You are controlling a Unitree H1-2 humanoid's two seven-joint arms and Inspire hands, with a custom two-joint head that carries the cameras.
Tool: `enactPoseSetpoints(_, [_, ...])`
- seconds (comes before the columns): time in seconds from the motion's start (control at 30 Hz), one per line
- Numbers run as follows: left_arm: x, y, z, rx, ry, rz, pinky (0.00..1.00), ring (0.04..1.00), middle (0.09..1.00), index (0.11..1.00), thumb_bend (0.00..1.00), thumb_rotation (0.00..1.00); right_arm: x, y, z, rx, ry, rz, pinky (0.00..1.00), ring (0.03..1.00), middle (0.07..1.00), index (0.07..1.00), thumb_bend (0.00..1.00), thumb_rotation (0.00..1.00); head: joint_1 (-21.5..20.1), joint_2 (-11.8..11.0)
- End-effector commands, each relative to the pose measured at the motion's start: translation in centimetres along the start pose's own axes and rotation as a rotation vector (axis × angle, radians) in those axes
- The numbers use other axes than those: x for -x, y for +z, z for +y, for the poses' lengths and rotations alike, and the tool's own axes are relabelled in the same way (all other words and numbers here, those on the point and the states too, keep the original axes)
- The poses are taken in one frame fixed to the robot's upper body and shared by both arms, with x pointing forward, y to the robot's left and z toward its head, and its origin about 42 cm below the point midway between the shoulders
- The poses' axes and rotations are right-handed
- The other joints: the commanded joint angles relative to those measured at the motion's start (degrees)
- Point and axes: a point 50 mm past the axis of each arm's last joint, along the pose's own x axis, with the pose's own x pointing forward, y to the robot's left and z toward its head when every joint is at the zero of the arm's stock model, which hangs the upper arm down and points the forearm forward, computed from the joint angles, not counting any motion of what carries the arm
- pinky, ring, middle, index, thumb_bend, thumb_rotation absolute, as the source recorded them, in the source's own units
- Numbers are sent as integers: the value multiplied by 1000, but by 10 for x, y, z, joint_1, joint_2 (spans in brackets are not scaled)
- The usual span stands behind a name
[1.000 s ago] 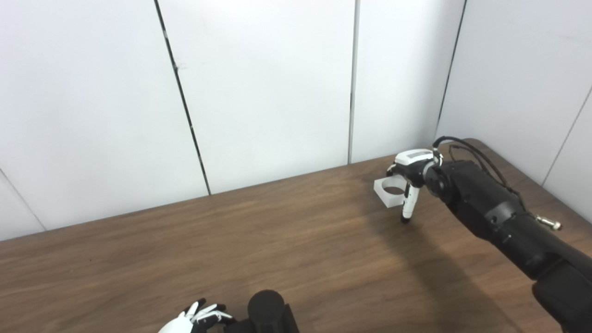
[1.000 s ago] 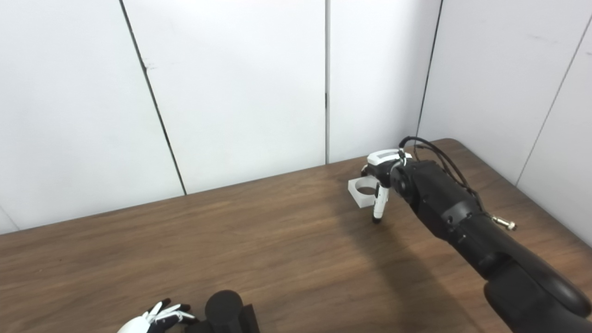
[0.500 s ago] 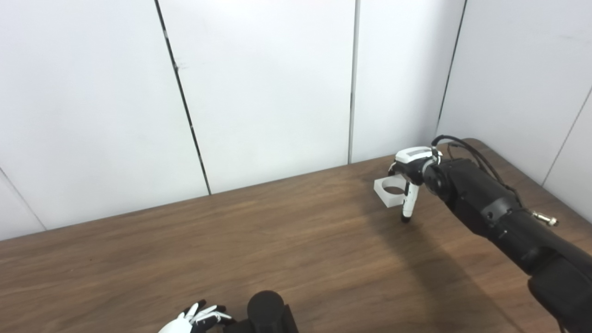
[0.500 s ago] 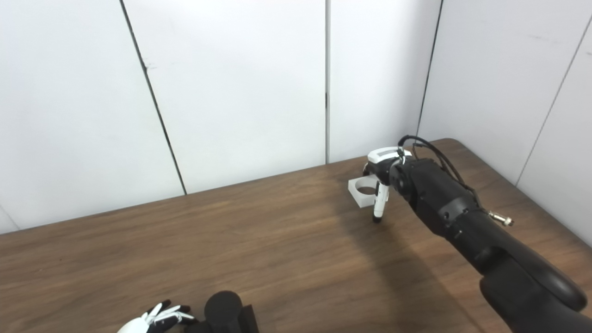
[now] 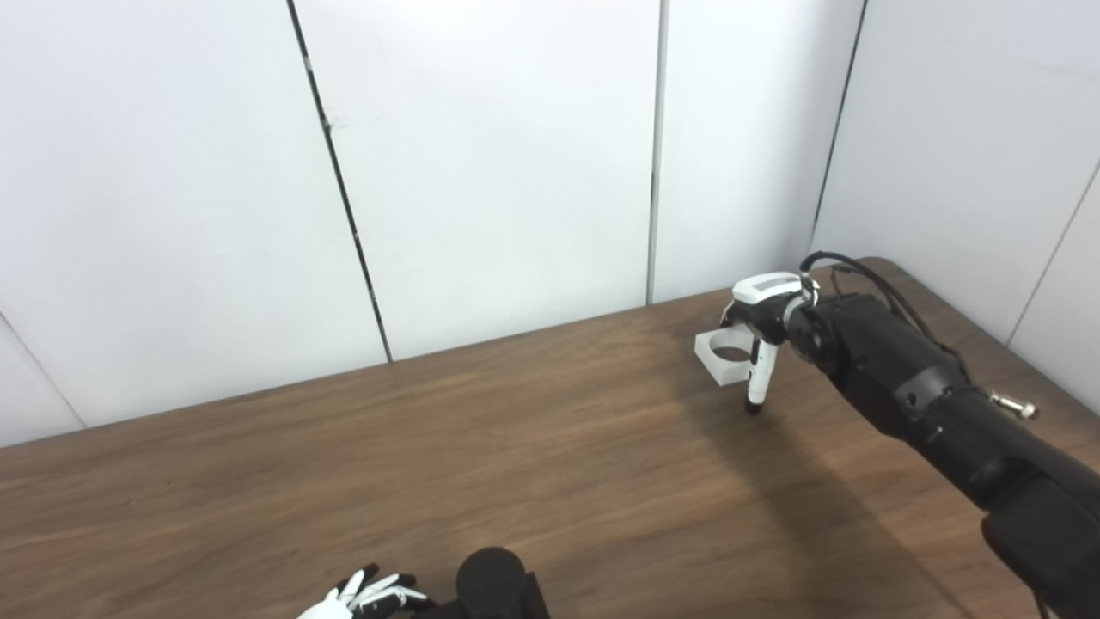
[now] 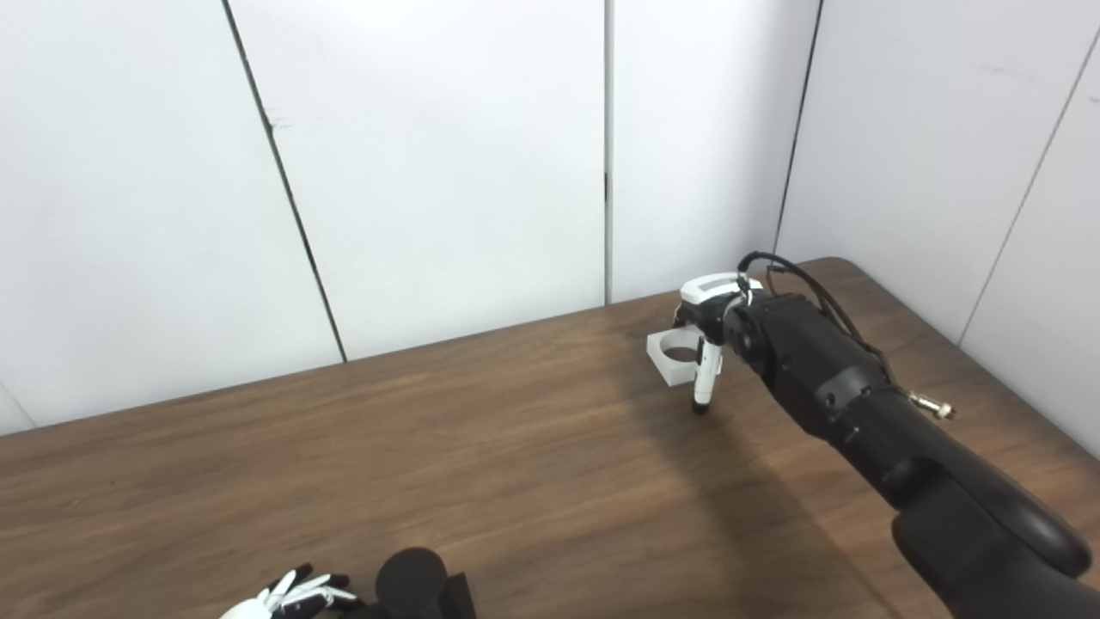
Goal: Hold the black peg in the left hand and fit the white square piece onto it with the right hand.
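The black peg (image 5: pixel 490 578), a round post on a black block, stands at the bottom edge of the table. My left hand (image 5: pixel 365 597) is at its left side, mostly cut off by the picture's edge, with its fingertips against the peg's base. The white square piece (image 5: pixel 726 357) with a round hole lies on the table at the far right. My right hand (image 5: pixel 760 322) is over its right side. One white finger (image 5: pixel 757 383) points straight down along the piece's near right side, its tip on the table. The other fingers curl behind the piece.
The brown wooden table (image 5: pixel 550 447) runs to white wall panels at the back and right. The table's far right corner (image 5: pixel 876 262) is just behind my right hand. My black right forearm (image 5: pixel 928 404) crosses the table's right part.
My left hand and the black peg have slid together a little toward the bottom edge. My right forearm has shifted slightly. The white piece has not moved.
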Motion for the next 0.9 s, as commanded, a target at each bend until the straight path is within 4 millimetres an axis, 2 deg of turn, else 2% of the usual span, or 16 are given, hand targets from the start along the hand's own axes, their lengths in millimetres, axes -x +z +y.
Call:
enactPoseSetpoints(0.0, [5, -8, 0, -29, -26, 37, 1000, 990, 868, 490, 499, 78, 1, -5, -16, 30, -46, 4, 1000, 1000, 924, 699, 802, 241, 0, 1])
enactPoseSetpoints(0.1, [4, -7, 0, -25, -28, 38, 1000, 995, 874, 490, 499, 78, 0, -5, -14, 11, -52, -2, 1000, 996, 906, 633, 789, 201, 0, 2])
enactPoseSetpoints(0.13, [4, -7, 0, -25, -28, 41, 1000, 996, 875, 490, 499, 79, 0, -5, -14, 3, -54, -5, 1000, 997, 904, 565, 660, 175, -1, 2])
enactPoseSetpoints(0.17, [4, -7, 1, -27, -29, 44, 1000, 998, 876, 490, 499, 79, 0, -5, -13, -3, -54, -6, 1000, 994, 898, 528, 593, 159, 0, 3])
enactPoseSetpoints(0.23, [3, -6, 2, -38, -28, 51, 1000, 1000, 876, 490, 499, 80, 0, -5, -13, -6, -58, -13, 1000, 992, 891, 496, 539, 145, 1, 2])
enactPoseSetpoints(0.53, [3, -7, 4, -45, -19, 49, 1000, 1000, 874, 491, 498, 80, 0, -8, -8, -5, -69, -28, 1000, 977, 844, 484, 524, 132, 4, 2])
enactPoseSetpoints(0.87, [2, -5, 4, -49, -20, 58, 1000, 1000, 874, 490, 499, 82, 3, -15, -2, -5, -60, -13, 1000, 987, 863, 485, 524, 134, 6, 4])
